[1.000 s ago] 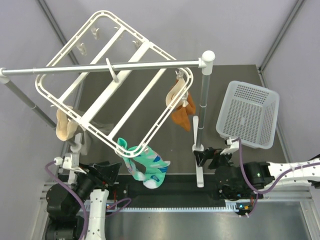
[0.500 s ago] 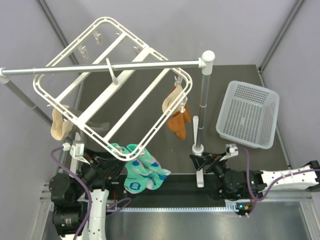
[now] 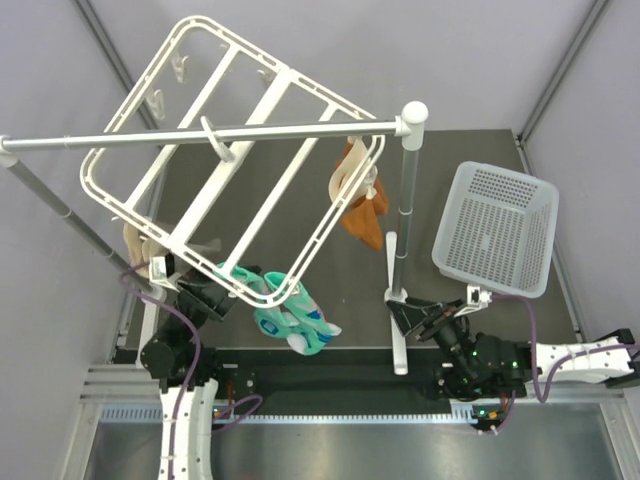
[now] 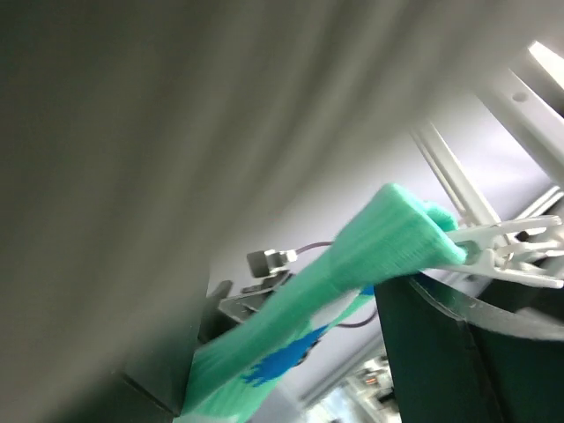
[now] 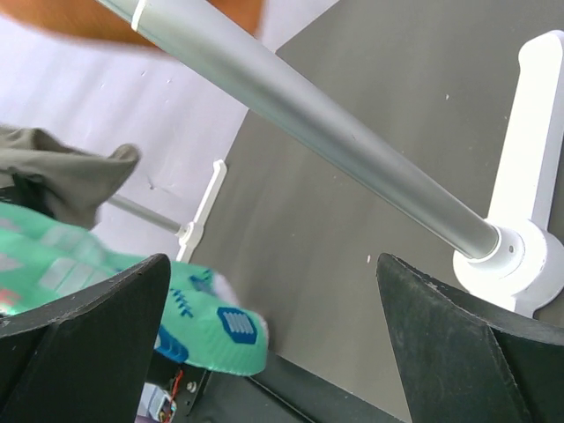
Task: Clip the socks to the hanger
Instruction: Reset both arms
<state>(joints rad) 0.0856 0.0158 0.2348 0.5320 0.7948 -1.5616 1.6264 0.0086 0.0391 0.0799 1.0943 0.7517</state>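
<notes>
The white hanger [image 3: 250, 292] hangs tilted from the grey rail [image 3: 200, 134]. The teal socks [image 3: 292, 318] with blue and white patches dangle from its near corner. In the left wrist view one teal sock [image 4: 352, 264] is pinched at its cuff by a white clip [image 4: 507, 245] and runs down between my fingers. My left gripper [image 3: 207, 296] [image 4: 291, 352] is open just left of the socks, its jaws wide apart on either side of the sock. My right gripper [image 3: 415, 315] [image 5: 273, 352] is open and empty low beside the rail's post. A sock toe [image 5: 207, 322] shows to its left.
An orange sock [image 3: 364, 222] and a beige sock [image 3: 345, 178] hang at the hanger's right corner. Another beige sock [image 3: 133, 240] hangs at its left. A white perforated basket [image 3: 495, 230] stands at the right. The rail's post [image 3: 405, 200] and its white foot [image 5: 520, 256] stand near my right gripper.
My left gripper has risen and moved back toward the hanger's near corner. The hanger has swung and the socks have shifted with it. My right arm has drawn back a little.
</notes>
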